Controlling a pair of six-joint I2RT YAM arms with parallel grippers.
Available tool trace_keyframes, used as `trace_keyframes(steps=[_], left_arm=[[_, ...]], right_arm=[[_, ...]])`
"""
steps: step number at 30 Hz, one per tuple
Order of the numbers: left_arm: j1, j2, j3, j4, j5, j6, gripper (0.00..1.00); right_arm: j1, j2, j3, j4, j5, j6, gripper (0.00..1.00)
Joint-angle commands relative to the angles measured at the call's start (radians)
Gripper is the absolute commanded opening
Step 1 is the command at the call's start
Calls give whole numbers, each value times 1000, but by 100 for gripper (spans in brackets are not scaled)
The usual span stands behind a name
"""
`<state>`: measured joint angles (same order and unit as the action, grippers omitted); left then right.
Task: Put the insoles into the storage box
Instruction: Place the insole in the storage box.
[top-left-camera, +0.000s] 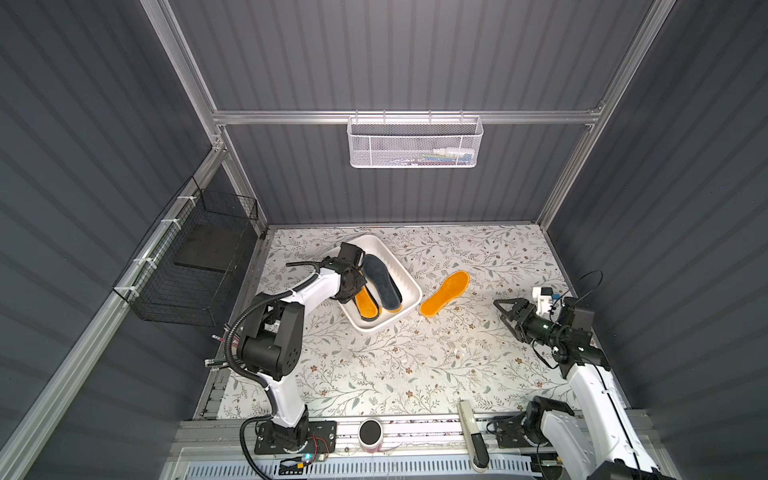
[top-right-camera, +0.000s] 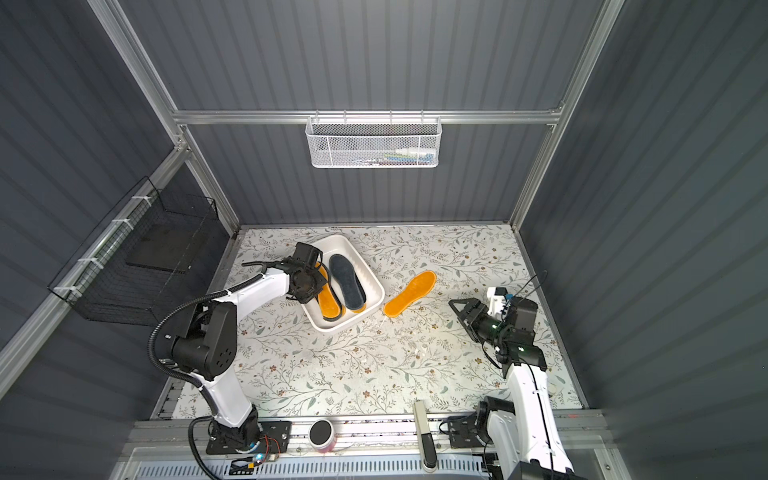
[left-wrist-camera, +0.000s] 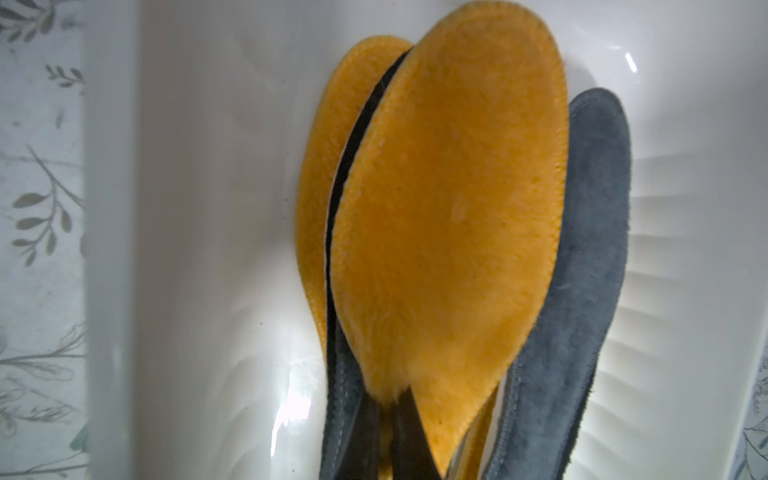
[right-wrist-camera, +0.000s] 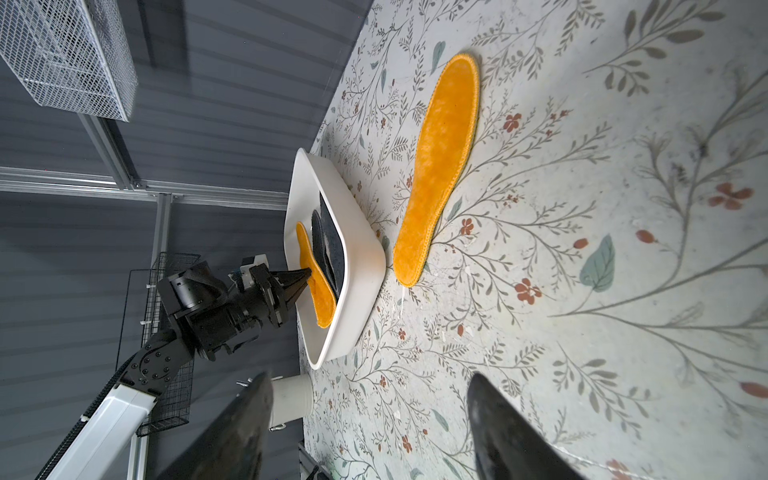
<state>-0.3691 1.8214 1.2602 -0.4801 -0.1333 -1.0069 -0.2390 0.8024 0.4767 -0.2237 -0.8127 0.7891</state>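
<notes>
While your left tool (right-wrist-camera: 307, 274) pinches one orange insole (left-wrist-camera: 449, 216) over the other insoles (top-left-camera: 382, 282) in the storage box (top-left-camera: 405, 270) and your right tool (top-left-camera: 502, 309) stands open and empty, the last orange insole (top-left-camera: 444, 294) lies on the desk (top-left-camera: 374, 374) just beside the box, likely light and floppy, so grip its edge.

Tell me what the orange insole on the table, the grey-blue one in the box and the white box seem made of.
Orange insole: plush, fleece-like fabric, matte; the nap shows brushed streaks, edge stitched. Grey-blue insole: similar fuzzy fabric, fibres standing at its rim. Storage box: probably moulded plastic, smooth, glossy, with light glints and rounded corners.
</notes>
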Motion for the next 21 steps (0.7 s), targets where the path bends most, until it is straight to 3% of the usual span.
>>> trace_keyframes(steps=[1,21], left_arm=[[7,6,31,-41,-8,-13,0],[25,48,60,-73,52,13,0]], right_arm=[[-2,4,-12,23,-13,4,73],[-3,8,-16,31,-16,10,74]])
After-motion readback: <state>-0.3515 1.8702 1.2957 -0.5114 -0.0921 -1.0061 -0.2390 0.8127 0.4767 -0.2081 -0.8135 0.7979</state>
